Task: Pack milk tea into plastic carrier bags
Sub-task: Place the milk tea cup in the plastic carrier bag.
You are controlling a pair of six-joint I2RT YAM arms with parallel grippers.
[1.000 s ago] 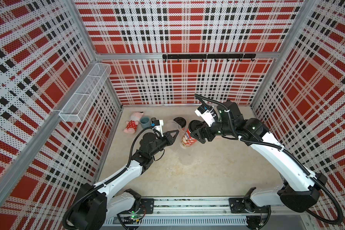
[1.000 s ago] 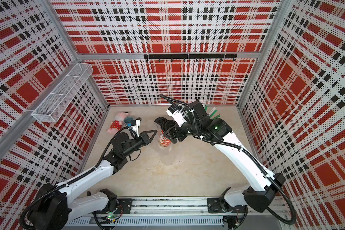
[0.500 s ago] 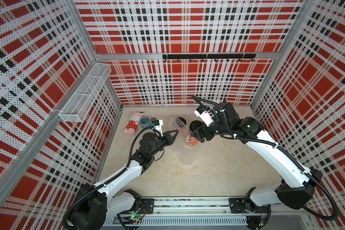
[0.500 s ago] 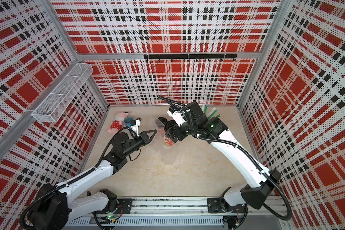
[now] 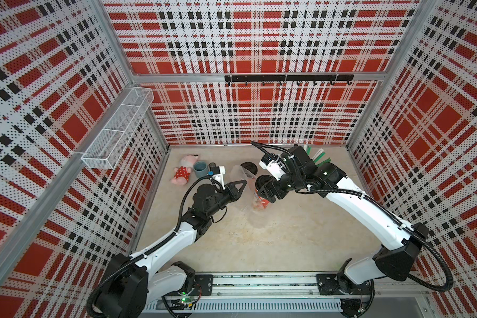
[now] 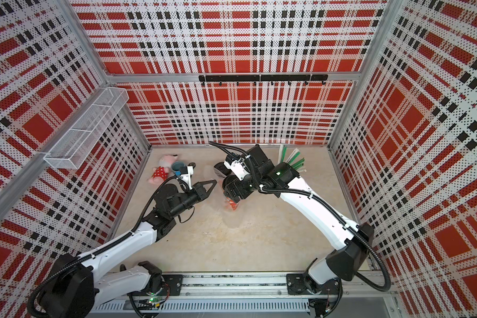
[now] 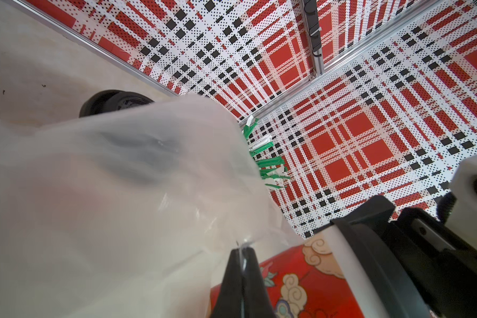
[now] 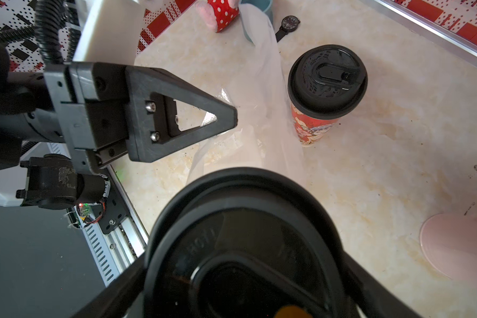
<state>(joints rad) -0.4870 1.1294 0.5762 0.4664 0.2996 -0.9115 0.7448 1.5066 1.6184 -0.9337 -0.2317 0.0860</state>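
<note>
Marbled beige table (image 5: 287, 236): the clear bag (image 8: 262, 82) is pinched at its rim by the left gripper (image 8: 233, 117), jaws together on the film. The film is thin and crinkled, and is draped between that gripper and the held cup (image 5: 260, 203). The held cup is clamped at its black-lid end by the right gripper (image 5: 265, 192), jaws wide around it; red body, pale cloud print. Its base is inside the bag. The second cup (image 8: 313, 129) is stood upright just behind the bag, apart from both grippers.
</note>
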